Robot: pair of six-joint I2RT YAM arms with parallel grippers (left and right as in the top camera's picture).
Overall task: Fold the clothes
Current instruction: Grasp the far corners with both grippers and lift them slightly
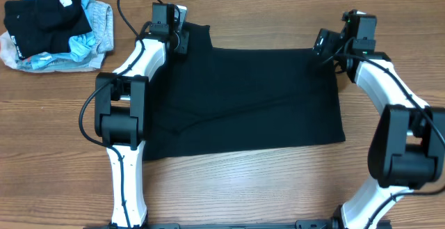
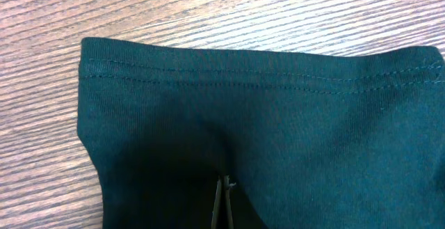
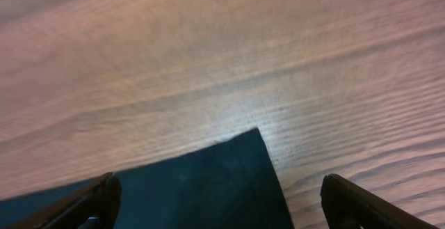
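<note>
Your left claw [image 1: 172, 34] sits at the far left corner of the black garment [image 1: 257, 104]. It is closed, and the fabric puckers in toward its tips, so I judge it pinched on it just in from the hem. The garment lies flat across the middle of the surface [image 1: 264, 187], its long axis running left to right. At the garment's far right corner, your right claw [image 1: 325, 44] stands wide open and grips nothing. The corner tip shows between its fingers, apparently below them. Each arm is nearest its own far corner, so the right one likely needs only to drop and close.
</note>
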